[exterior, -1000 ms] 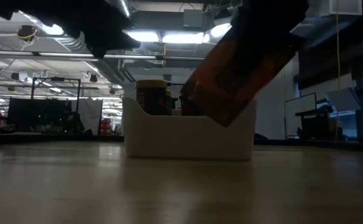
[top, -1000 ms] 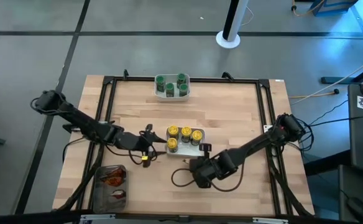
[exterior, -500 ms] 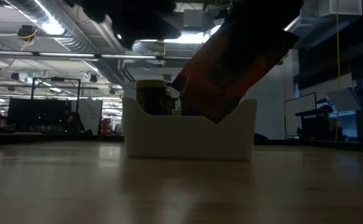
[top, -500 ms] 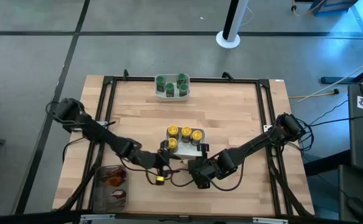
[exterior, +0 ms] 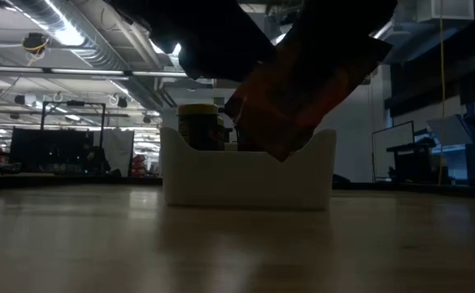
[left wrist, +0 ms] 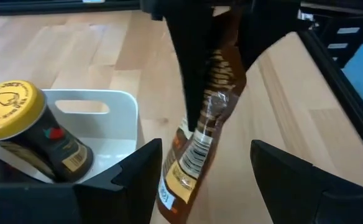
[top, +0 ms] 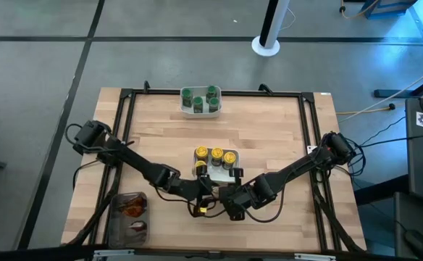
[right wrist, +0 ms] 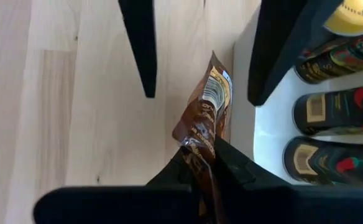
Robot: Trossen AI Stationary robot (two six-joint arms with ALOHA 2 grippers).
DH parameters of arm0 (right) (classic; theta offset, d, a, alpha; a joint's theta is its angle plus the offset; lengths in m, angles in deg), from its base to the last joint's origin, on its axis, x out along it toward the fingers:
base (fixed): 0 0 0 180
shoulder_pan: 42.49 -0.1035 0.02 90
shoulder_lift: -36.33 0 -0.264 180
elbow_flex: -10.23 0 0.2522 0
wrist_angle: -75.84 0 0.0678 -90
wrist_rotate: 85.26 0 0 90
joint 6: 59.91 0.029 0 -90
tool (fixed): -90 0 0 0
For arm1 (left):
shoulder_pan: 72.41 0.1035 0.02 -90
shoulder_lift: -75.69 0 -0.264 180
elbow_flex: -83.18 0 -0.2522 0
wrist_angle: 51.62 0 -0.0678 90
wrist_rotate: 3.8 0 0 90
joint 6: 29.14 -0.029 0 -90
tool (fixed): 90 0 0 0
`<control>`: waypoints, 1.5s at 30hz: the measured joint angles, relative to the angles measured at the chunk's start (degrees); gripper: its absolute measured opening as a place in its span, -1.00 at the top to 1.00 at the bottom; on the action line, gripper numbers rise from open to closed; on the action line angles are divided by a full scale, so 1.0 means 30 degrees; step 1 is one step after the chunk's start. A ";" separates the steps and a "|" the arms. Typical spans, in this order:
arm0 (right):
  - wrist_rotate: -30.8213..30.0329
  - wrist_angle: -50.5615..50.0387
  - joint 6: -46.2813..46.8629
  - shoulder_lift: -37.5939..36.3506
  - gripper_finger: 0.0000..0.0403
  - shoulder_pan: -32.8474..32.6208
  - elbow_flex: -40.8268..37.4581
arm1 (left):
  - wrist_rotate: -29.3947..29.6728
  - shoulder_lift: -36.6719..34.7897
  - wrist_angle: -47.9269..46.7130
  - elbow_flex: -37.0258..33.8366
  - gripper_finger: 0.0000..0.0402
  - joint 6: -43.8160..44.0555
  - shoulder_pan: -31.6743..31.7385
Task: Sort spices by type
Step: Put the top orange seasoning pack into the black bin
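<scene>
Left end effector (left wrist: pixel 200 171) moved in, fingers wide astride packet (left wrist: pixel 203 124) (untouched); right end effector (right wrist: pixel 207 155) clamps packet.

Premises appear to be an industrial robotics lab: wooden workbench (top: pixel 269 138) in a black frame, standing on grey concrete floor (top: pixel 161 58); open ceiling with exposed ducts (exterior: pixel 99 28), strip lighting (exterior: pixel 213 49) and monitors (exterior: pixel 396 159) beyond

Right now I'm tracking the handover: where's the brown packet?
High view, centre-front: brown packet hangs from the right tool, beside the yellow-cap jars' bowl, between the left tool fingers.
</scene>
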State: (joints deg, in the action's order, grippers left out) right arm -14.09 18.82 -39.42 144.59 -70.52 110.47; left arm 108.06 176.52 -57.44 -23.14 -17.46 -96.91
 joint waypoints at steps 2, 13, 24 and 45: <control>0.0000 0.0225 0.0000 0.0000 0.90 0.0000 0.0000 | -0.0046 0.0000 0.0002 -0.0015 -0.13 0.0022 0.0077; 0.0474 0.1837 -0.0516 0.0000 0.90 0.0049 0.0000 | -0.1123 0.0015 -0.0006 -0.0108 -0.11 0.0109 0.0186; 0.0495 0.2409 -0.0940 0.0000 0.89 0.0132 0.0000 | -0.1314 0.0015 -0.0581 -0.0117 0.38 -0.0284 0.0186; 0.2452 -0.0602 -0.0275 -0.0153 0.40 -0.0386 0.2238 | -0.0027 -0.1808 -0.3930 -0.0138 0.87 0.0060 -0.1269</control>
State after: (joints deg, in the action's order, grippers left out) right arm -6.74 17.02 -40.25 144.14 -71.68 117.18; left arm 107.98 171.10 -69.23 -23.55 -17.28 -100.72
